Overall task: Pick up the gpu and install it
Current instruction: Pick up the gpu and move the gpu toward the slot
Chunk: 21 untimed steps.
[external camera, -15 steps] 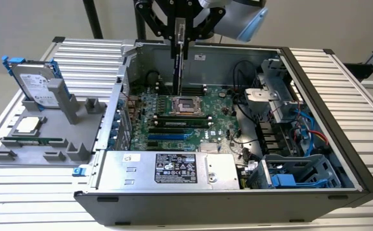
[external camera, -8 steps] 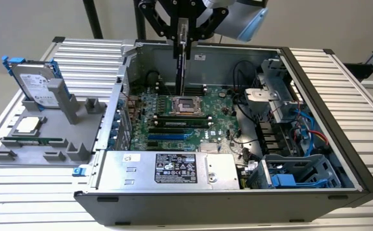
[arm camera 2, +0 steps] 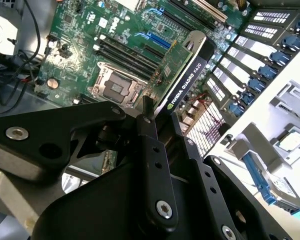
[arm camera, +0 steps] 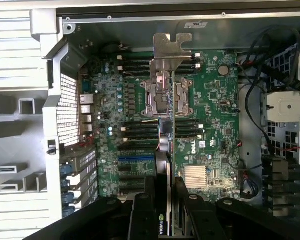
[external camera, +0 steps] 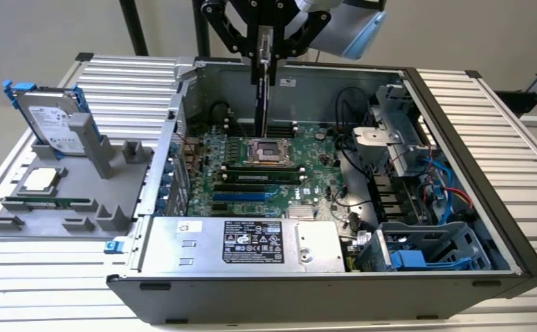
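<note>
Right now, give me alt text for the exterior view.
The gripper holds the gpu edge-on and upright over the motherboard inside the open computer case. On the exterior view's left, a hard drive stands in a grey holder.

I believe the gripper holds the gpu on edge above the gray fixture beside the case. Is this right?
Not quite. In the exterior view the gripper holds the gpu on edge above the motherboard inside the open case, not above the gray fixture.
</note>
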Tool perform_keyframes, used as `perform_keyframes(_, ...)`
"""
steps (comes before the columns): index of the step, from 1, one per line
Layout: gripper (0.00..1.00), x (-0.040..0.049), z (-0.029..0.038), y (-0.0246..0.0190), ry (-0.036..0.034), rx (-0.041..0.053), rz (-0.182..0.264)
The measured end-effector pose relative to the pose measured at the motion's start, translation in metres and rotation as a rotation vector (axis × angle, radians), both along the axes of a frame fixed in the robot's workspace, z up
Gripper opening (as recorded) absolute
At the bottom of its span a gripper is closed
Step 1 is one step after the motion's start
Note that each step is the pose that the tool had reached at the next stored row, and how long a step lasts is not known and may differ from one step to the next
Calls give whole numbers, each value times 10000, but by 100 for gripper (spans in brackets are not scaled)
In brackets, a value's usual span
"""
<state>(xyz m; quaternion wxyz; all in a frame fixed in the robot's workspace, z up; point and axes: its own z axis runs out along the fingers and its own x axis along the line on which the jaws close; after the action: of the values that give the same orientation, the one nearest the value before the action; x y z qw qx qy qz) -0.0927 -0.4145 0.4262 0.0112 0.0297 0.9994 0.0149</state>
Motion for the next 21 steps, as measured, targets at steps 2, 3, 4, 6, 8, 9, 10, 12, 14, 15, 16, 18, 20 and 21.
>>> perform_keyframes(2, 0, 0, 0, 0, 0, -1, 0)
perform_keyframes(3, 0, 0, 0, 0, 0, 0, 0)
perform_keyframes(4, 0, 0, 0, 0, 1, -1, 0)
perform_keyframes(6, 0, 2, 1, 0, 1, -1, 0)
perform_keyframes(8, 0, 2, 0, 0, 0, 0, 0)
perform_keyframes(9, 0, 2, 0, 0, -1, 1, 0)
perform_keyframes(10, 0, 2, -1, 0, -1, 1, 0)
perform_keyframes(12, 0, 3, 0, 0, 0, 0, 0)
perform_keyframes(14, 0, 3, 0, 0, 0, 0, 0)
perform_keyframes(15, 0, 3, 0, 0, 0, 0, 0)
perform_keyframes(16, 0, 3, 0, 0, 0, 0, 0)
perform_keyframes(18, 0, 3, 0, 0, 0, 0, 0)
perform_keyframes(20, 0, 3, 0, 0, 0, 0, 5)
perform_keyframes(21, 0, 3, 0, 0, -1, 0, 13)
